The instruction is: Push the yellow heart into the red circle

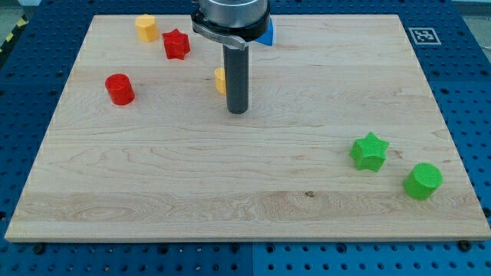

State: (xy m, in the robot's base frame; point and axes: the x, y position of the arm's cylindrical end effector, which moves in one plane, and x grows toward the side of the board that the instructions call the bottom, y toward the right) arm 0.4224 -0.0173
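My tip (237,111), a bare rod with no pincer to be judged, is seen touching the yellow heart's (220,80) right side, with open desk (253,192) lying between it and the red circle (120,89).

A single camera looks down at a slant from beyond the near edge of the wooden board (253,192), framing nearly all of it.

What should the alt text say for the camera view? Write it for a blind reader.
My tip rests on a wooden board, touching the right side of a mostly hidden yellow block. A red circle lies to the left, with a red star, yellow hexagon and blue block near the top. A green star and green circle sit lower right.
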